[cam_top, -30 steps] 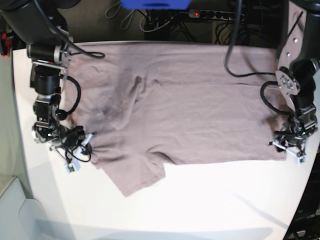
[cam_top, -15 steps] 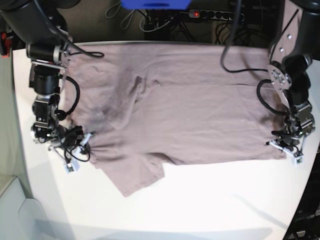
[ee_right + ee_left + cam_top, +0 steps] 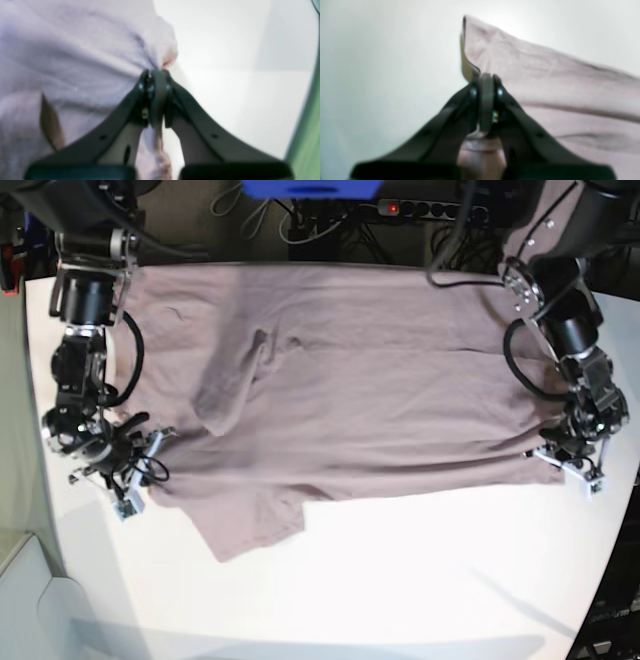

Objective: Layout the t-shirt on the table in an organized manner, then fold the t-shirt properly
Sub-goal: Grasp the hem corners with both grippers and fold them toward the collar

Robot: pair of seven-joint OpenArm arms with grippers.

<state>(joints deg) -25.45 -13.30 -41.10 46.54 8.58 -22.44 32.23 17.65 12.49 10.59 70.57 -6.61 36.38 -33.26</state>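
Risk of hem slipping out or bunching if pulled unevenly, since left fingers (image 3: pixel 486 82) pinched tight on t-shirt (image 3: pixel 340 380) corner and right fingers (image 3: pixel 155 75) clamped on opposite edge (thin bites both), with shirt spread wrinkled across white desk (image 3: pixel 400 580), sleeve crooked.

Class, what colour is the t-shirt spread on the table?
Plain dusty pink-mauve t-shirt, no pattern; clearest in the base view.

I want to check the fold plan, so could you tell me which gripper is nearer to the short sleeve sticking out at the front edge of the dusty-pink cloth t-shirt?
Right. The right gripper pinches the t-shirt beside that sleeve; the left gripper grips the opposite corner.
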